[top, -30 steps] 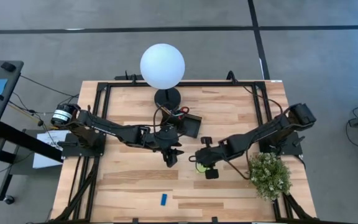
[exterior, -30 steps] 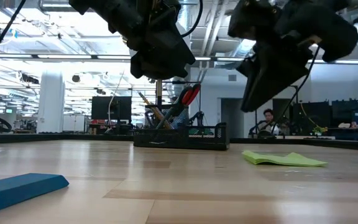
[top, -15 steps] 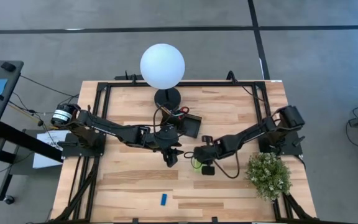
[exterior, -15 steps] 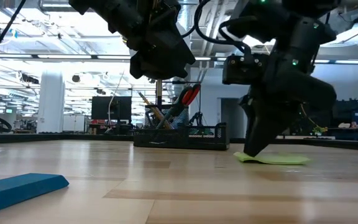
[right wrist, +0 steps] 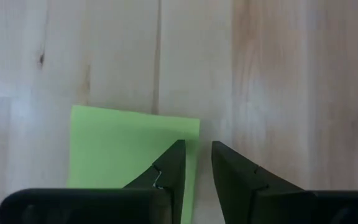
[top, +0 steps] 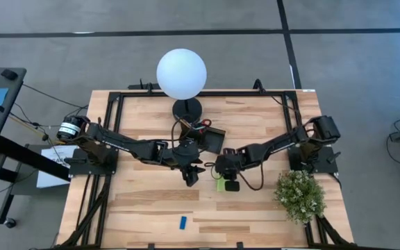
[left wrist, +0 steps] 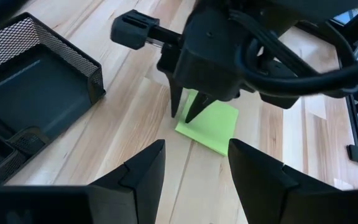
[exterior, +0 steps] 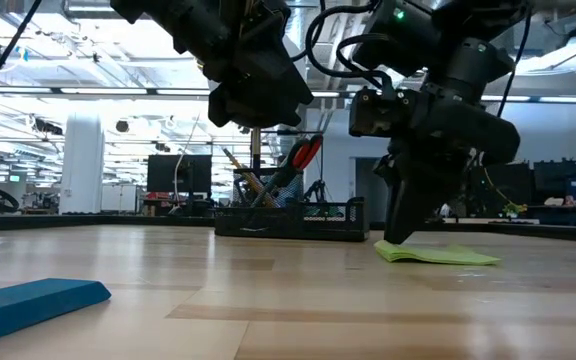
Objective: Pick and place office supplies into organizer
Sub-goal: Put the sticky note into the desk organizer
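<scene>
The lime-green sticky-note pad (right wrist: 129, 146) lies flat on the wooden table (top: 144, 201), right of the centre. My right gripper (right wrist: 197, 146) points steeply down at it, open by a narrow gap. One finger is over the pad's edge and the other over bare wood. My left gripper (left wrist: 191, 168) hangs partly open and holding nothing above the table, left of the pad (left wrist: 211, 129) and near the black mesh organizer (top: 212, 140). Red-handled scissors (exterior: 306, 152) and pens stand in the organizer (exterior: 293, 220). A blue eraser (top: 183, 222) lies flat near the front edge. My right gripper comes at the pad's edge (right wrist: 188, 134) from above with its fingertips (exterior: 396, 238) down at the level of the pad (exterior: 438, 255). I cannot tell whether they touch it. The pad lies flat on the table.
A white globe lamp (top: 181, 73) on a round black base stands behind the organizer. A green potted plant (top: 301, 194) stands at the right front. Bare wood lies between the pad and the eraser (exterior: 33, 300).
My right gripper has come down and toward the table's left, from above and right of the sticky pad to the pad's edge, and has tipped more steeply downward. Its finger gap looks the same.
</scene>
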Action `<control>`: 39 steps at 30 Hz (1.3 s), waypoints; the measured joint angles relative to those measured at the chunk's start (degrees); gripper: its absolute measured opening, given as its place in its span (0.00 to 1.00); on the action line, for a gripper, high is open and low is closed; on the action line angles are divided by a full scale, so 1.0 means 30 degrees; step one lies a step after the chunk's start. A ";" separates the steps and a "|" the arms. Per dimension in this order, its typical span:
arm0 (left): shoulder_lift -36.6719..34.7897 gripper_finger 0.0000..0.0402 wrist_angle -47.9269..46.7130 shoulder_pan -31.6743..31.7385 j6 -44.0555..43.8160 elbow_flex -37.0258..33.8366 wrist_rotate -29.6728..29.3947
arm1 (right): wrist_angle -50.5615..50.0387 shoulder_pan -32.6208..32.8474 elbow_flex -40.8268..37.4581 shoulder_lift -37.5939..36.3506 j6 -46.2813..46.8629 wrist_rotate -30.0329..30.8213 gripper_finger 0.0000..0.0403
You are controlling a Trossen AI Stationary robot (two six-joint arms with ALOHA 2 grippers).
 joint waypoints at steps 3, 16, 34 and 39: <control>0.0000 0.42 0.0000 0.0000 0.0000 0.0000 0.0000 | 0.0251 -0.0251 0.0000 0.0010 -0.0059 -0.0038 0.18; 0.0000 0.42 -0.0102 0.0000 0.0000 0.0000 0.0046 | 0.0331 -0.0488 0.0036 0.0481 -0.0378 -0.2065 0.18; 0.0007 0.42 -0.0436 0.0000 0.0000 0.0015 0.0011 | -0.3740 -0.0086 0.0123 -0.1874 0.4631 -0.0235 0.18; 0.0007 0.42 -0.0596 -0.0005 0.0000 0.0015 0.0000 | -0.6418 0.0729 0.0099 -0.2329 0.8616 0.0009 0.18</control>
